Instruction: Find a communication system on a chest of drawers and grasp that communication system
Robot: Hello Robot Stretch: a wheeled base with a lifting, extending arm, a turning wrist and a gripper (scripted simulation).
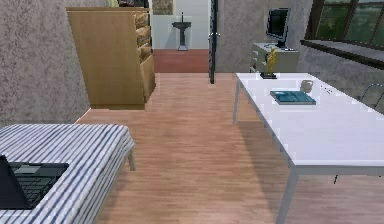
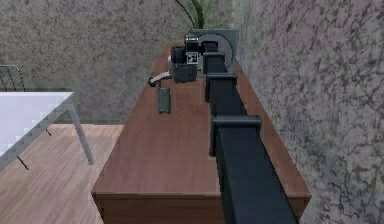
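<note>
Arm side view: the gripper (image 2: 183, 62) hangs over the chest (image 2: 130, 165); I cannot tell whether it holds anything. A small dark block (image 2: 163, 100) (likely the phone) stands short of the gripper, near the arm (image 2: 235, 140), so I would draw in slightly before lowering.

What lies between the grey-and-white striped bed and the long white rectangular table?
The stretch is bare: in the forward view, brown wooden floor runs from the striped bed to the white table.
</note>
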